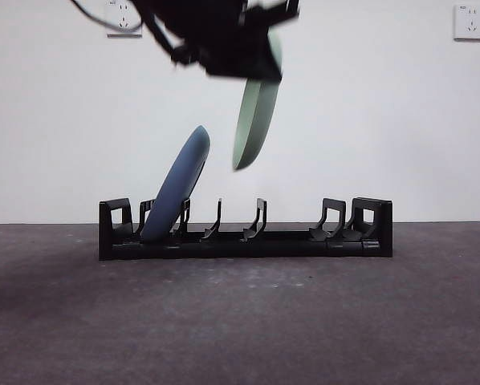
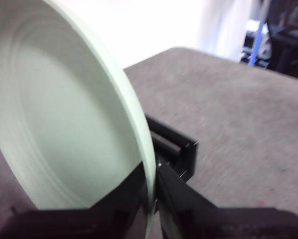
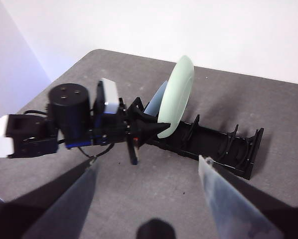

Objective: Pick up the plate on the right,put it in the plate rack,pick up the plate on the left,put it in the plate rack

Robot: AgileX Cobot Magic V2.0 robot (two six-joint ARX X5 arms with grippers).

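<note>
My left gripper [image 1: 252,68] is shut on the rim of a pale green plate [image 1: 257,116], holding it on edge in the air above the middle of the plate rack [image 1: 245,241]. The left wrist view shows the green plate [image 2: 64,124] large, its rim pinched between the two jaws, with one end of the rack [image 2: 178,149] below. A blue plate [image 1: 176,195] leans in the rack's left slots. My right gripper [image 3: 149,174] hovers open and empty, high and back from the rack [image 3: 214,144], looking down on the left arm [image 3: 74,119], the green plate [image 3: 176,97] and the blue plate [image 3: 155,102].
The rack stands on a dark grey table [image 1: 240,321] in front of a white wall. Wall sockets [image 1: 470,22] sit high up. The rack's middle and right slots [image 1: 331,220] hold nothing.
</note>
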